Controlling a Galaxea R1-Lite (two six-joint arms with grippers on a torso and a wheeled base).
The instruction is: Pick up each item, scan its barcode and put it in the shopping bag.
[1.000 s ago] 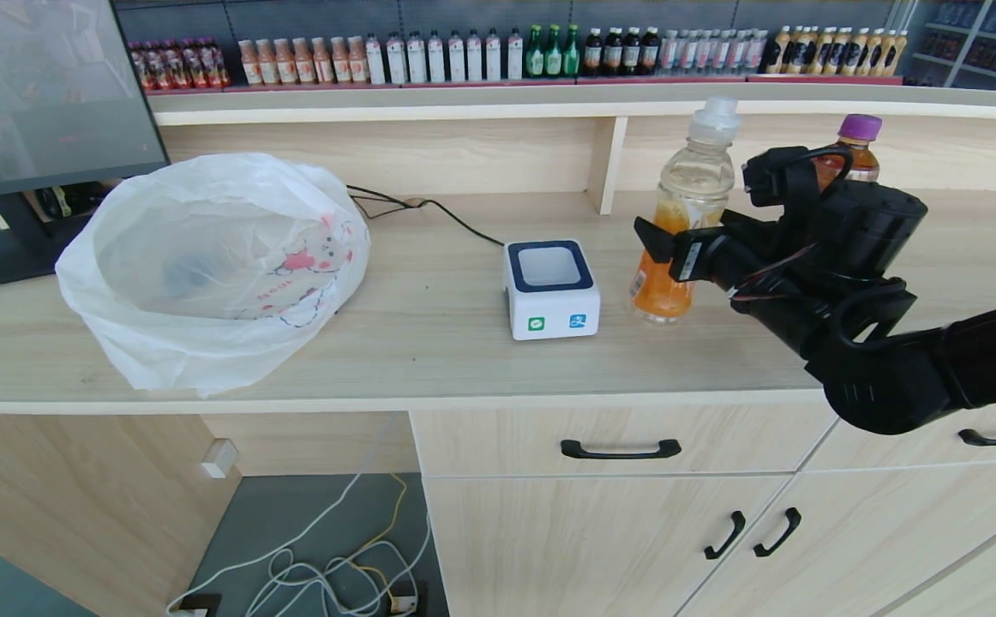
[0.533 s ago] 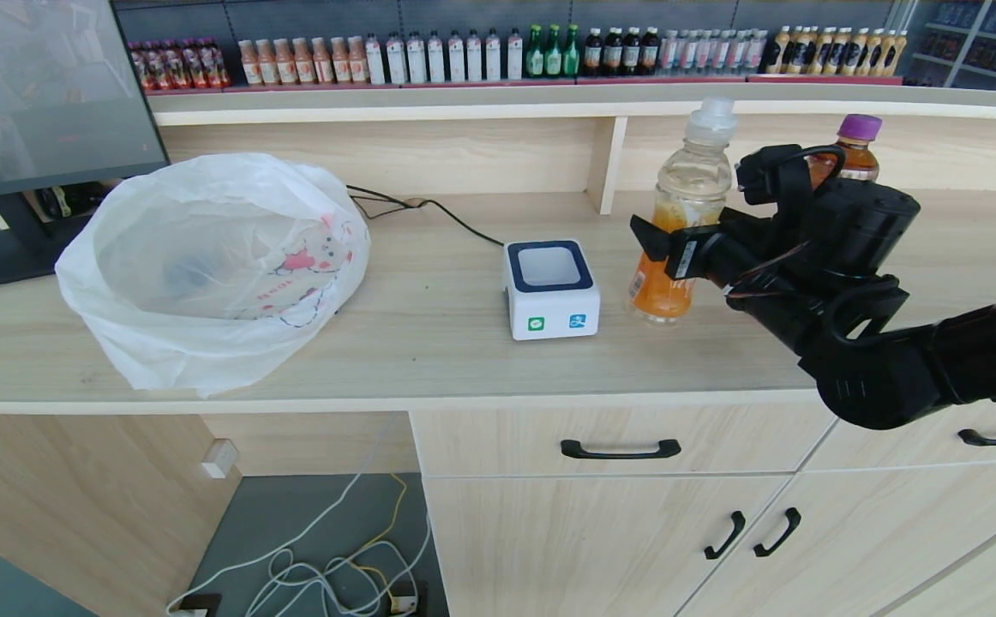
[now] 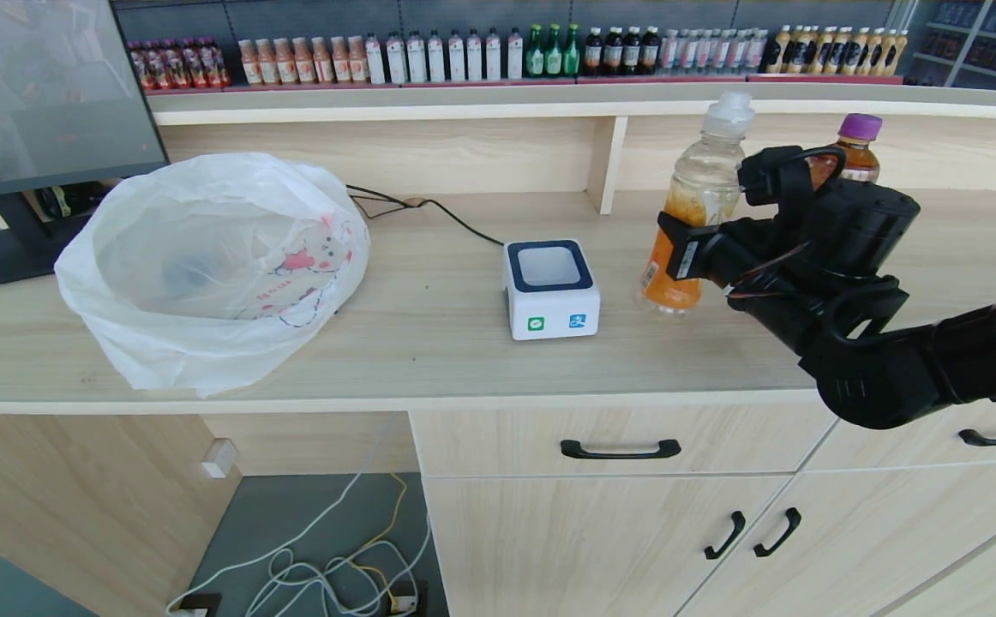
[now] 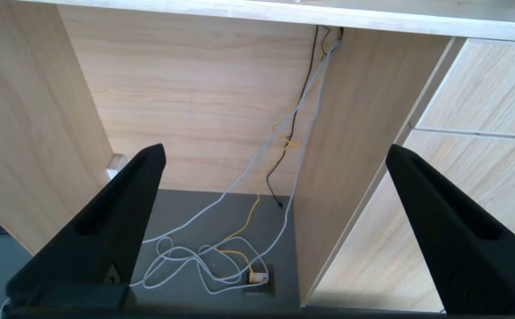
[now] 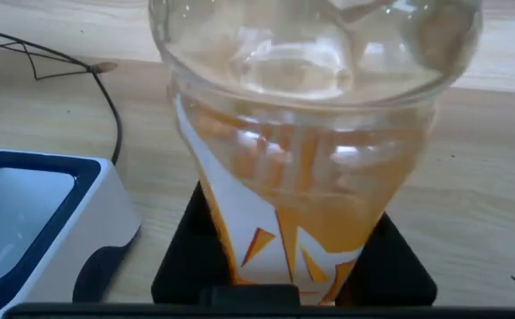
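Gripping the orange drink bottle (image 3: 693,201) around its label, the right gripper (image 3: 688,247) held it tilted just right of the barcode scanner (image 3: 549,287), probably to turn its code (label print unreadable) toward the window. The shopping bag (image 3: 215,257) sat well left; the left gripper (image 4: 275,159) had its fingers spread.

- The right arm (image 3: 884,368) is glossy black, built of bulbous, rounded joint housings.
- A black cable (image 3: 811,152) arches over its wrist, and thin reddish wires (image 3: 759,276) run beneath.
- The right pincer (image 3: 692,231) has a blocky black finger bearing a small white label (image 3: 688,254).
- The left pincer (image 4: 277,155) has two matte black, wedge-shaped fingers (image 4: 106,239) tapering to narrow tips.
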